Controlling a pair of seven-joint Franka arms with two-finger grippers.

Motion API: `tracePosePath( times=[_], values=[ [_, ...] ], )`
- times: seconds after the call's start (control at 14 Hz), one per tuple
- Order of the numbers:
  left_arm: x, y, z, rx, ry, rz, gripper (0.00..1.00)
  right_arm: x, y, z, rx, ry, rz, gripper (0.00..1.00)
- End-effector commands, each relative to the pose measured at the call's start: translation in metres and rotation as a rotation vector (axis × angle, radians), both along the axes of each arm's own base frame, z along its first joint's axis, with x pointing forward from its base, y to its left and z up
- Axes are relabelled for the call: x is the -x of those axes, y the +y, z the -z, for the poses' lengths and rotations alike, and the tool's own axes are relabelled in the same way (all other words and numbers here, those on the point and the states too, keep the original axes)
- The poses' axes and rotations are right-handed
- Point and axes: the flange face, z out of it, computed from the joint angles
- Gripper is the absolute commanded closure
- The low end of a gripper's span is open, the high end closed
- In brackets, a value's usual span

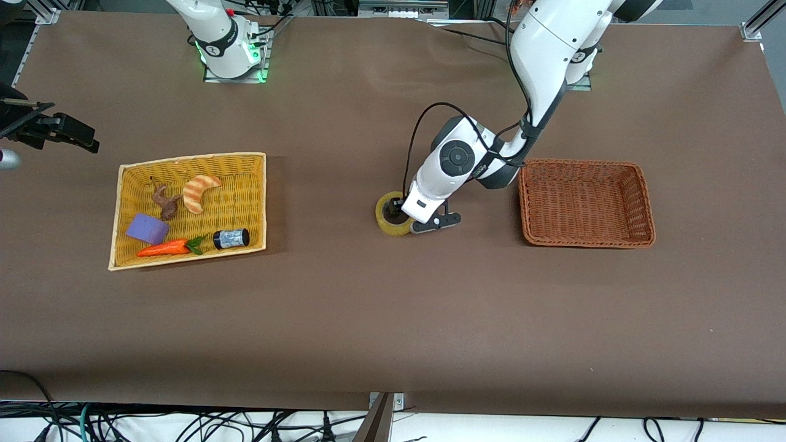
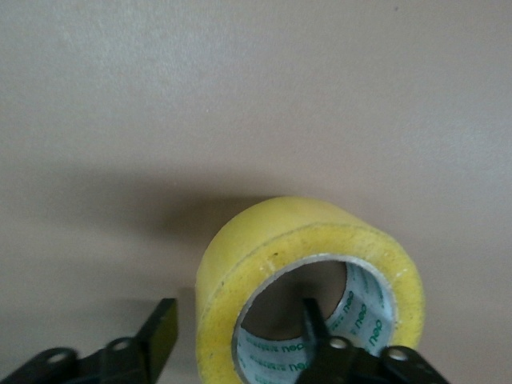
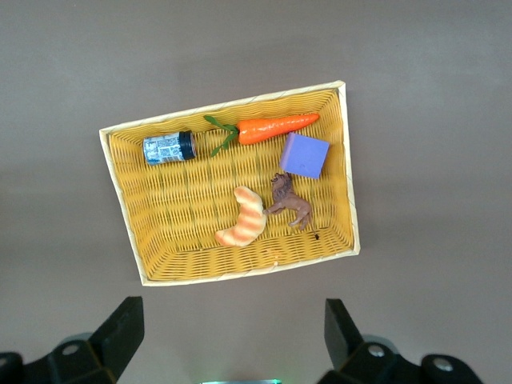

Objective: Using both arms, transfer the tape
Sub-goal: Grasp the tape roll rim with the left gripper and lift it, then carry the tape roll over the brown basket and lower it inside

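A brown table (image 1: 393, 319) carries 2 baskets, with the tape (image 1: 392, 215) lying flat on the bare cloth between them, nearer the brown basket (image 1: 586, 202) than the yellow basket (image 1: 190, 209).

The left gripper (image 1: 402, 216) is down at the roll, the arm reaching in from its base past the brown basket. In the left wrist view 1 finger (image 2: 320, 328) stands inside the grey core of the tape (image 2: 308, 280) and the other (image 2: 156, 332) outside the yellow wall, so the jaws straddle the wall, part open. The outer finger looks a little clear of the wall, so the roll is not yet gripped.

The right gripper (image 1: 80, 138) waits high over the table edge at the right arm's end, above the yellow basket (image 3: 232, 184), jaws wide and holding nothing. Its wrist view looks down into that basket, which holds a carrot (image 3: 268, 128), a purple block (image 3: 304, 155), a brown animal figure (image 3: 288, 202), an orange-striped crescent (image 3: 244, 218) and a black-capped cylinder (image 3: 168, 147).
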Motion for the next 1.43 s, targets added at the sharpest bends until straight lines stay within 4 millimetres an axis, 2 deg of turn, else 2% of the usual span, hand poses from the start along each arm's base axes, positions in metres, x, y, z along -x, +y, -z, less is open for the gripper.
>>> tracePosePath(
  times=[0.0,0.14,0.29,0.36,0.5,0.64,0.71,0.86,1.0,1.21,1.29,1.36],
  values=[
    [-0.003,0.002,-0.005,-0.005,-0.001,0.001,1.0,-0.002,0.001,-0.006,-0.02,-0.006,0.002,0.0],
    [-0.003,0.003,-0.002,-0.007,0.003,0.003,1.0,-0.002,0.0,-0.006,-0.02,-0.006,0.004,0.0],
    [-0.003,0.004,-0.013,-0.014,0.01,0.012,1.0,-0.002,0.0,-0.006,-0.02,-0.006,0.004,0.0],
    [-0.006,0.008,-0.026,-0.019,0.013,0.029,1.0,-0.002,0.0,-0.006,-0.02,-0.006,0.004,0.0],
    [-0.018,0.039,-0.077,-0.053,0.044,0.104,1.0,-0.002,0.0,-0.006,-0.02,-0.006,0.004,0.0],
    [-0.029,0.101,-0.13,-0.09,0.092,0.159,1.0,-0.002,-0.001,-0.005,-0.019,-0.005,0.004,0.0],
    [-0.031,0.144,-0.146,-0.1,0.114,0.174,1.0,-0.002,0.0,-0.006,-0.02,-0.006,0.002,0.0],
    [-0.025,0.202,-0.166,-0.095,0.107,0.294,1.0,-0.003,0.0,-0.004,-0.021,-0.003,0.002,0.0],
    [-0.017,0.258,-0.16,-0.094,0.121,0.371,1.0,-0.003,0.0,-0.005,-0.021,-0.005,0.002,0.0],
    [-0.013,0.339,-0.14,-0.08,0.125,0.495,1.0,-0.003,0.001,-0.004,-0.021,-0.002,0.002,0.0],
    [-0.01,0.363,-0.128,-0.086,0.136,0.521,1.0,-0.003,0.001,-0.004,-0.021,-0.002,0.002,0.0],
    [-0.004,0.375,-0.115,-0.1,0.132,0.537,1.0,-0.003,0.001,-0.004,-0.021,-0.001,-0.001,0.0]
  ],
)
